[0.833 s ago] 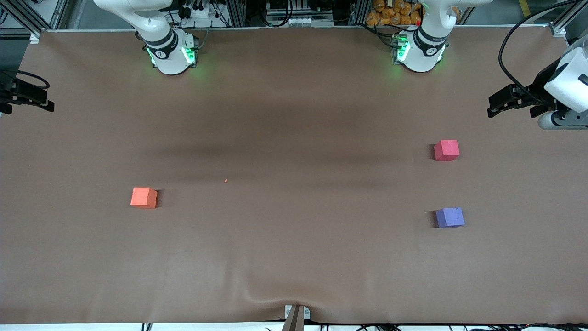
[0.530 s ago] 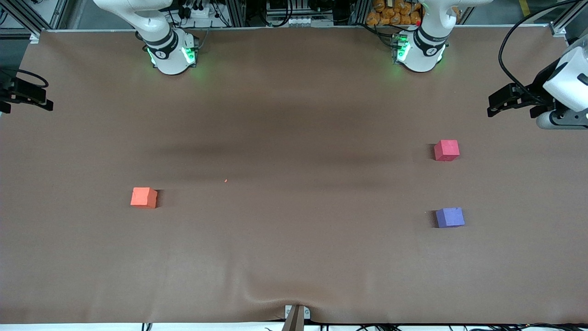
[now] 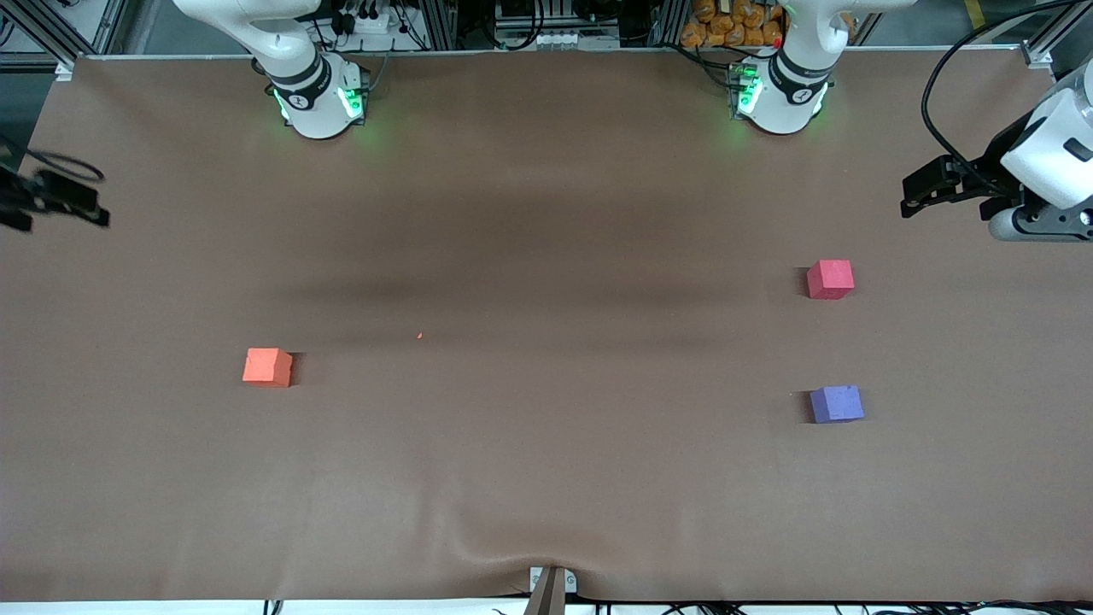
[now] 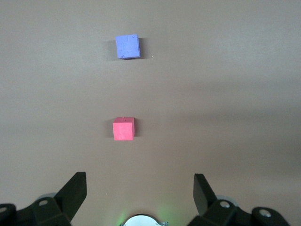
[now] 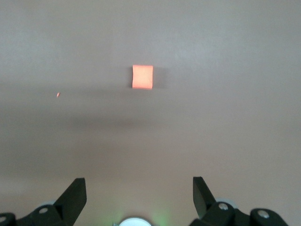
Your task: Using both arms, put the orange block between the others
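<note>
The orange block (image 3: 267, 367) lies on the brown table toward the right arm's end, and shows ahead in the right wrist view (image 5: 142, 76). At the left arm's end sit the others: a pinkish-red cube (image 3: 830, 279) (image 4: 123, 129) and a purple-blue cube (image 3: 837, 404) (image 4: 128, 46), which is nearer the front camera. A gap separates them. My left gripper (image 3: 939, 192) (image 4: 139, 181) hangs open over the table's end beside the pinkish-red cube. My right gripper (image 3: 53, 201) (image 5: 139, 184) is open and empty over the other end.
Both arm bases (image 3: 320, 102) (image 3: 781, 98) stand along the table's back edge with green lights. A tiny orange speck (image 3: 419, 336) lies mid-table. The cloth is wrinkled near a metal bracket (image 3: 551, 585) at the front edge.
The right gripper has shifted a little over its end of the table and shows motion blur. The left gripper has hardly moved. The three cubes have not moved.
</note>
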Robot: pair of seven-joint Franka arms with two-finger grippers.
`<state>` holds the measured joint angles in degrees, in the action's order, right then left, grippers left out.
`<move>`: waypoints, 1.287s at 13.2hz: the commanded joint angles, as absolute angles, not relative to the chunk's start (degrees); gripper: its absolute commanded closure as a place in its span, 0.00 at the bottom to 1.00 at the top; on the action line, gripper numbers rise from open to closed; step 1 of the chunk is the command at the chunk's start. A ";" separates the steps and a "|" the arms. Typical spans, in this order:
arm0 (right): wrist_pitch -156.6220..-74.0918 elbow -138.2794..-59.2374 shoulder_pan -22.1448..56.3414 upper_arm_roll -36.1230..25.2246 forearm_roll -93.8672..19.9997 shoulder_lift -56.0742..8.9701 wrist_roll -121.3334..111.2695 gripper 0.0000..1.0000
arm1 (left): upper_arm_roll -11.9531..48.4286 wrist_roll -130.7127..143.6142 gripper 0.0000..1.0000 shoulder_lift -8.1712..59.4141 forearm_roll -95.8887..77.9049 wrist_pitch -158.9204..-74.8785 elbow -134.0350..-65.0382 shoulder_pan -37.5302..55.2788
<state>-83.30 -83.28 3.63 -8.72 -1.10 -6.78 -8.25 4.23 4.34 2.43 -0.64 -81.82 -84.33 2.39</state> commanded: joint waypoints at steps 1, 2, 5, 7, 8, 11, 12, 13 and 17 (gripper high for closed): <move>-91.29 -87.88 4.48 -9.23 -2.02 -12.02 -7.47 0.00 | 4.39 4.31 0.00 2.55 -0.09 -81.91 -83.94 2.02; -94.10 -88.93 4.83 -9.23 -2.02 -14.22 -7.47 0.00 | 4.39 4.48 0.00 2.46 0.00 -81.83 -84.02 2.28; -104.03 -91.75 4.92 -9.23 -2.11 -20.98 -7.03 0.00 | 4.48 4.66 0.00 2.37 0.09 -81.83 -84.20 2.29; -107.57 -92.02 5.01 -9.23 -2.46 -24.59 -6.86 0.00 | 4.48 4.57 0.00 2.20 0.18 -81.83 -84.20 2.28; -108.36 -92.02 5.10 -9.23 -3.94 -26.00 -6.86 0.00 | 4.57 4.74 0.00 2.20 0.26 -81.57 -84.29 2.46; -112.40 -92.11 4.92 -9.23 -8.26 -30.31 -7.21 0.00 | 6.06 4.75 0.00 2.20 0.18 -81.47 -84.55 2.37; -113.54 -92.11 5.10 -9.32 -8.26 -31.63 -7.29 0.00 | 6.33 4.75 0.00 2.02 0.18 -81.47 -84.55 2.37; -115.12 -92.11 5.27 -9.23 -8.26 -32.68 -7.38 0.00 | 6.94 4.75 0.00 1.85 0.09 -81.30 -84.81 2.37; -119.35 -92.11 5.62 -9.32 -8.26 -36.47 -7.56 0.00 | 7.91 4.66 0.00 1.93 0.18 -81.74 -85.60 2.37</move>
<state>-118.17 -92.28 4.87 -8.74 -7.56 -35.24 -7.41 7.46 4.45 2.53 -0.64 -81.71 -84.94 2.43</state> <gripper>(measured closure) 0.000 0.000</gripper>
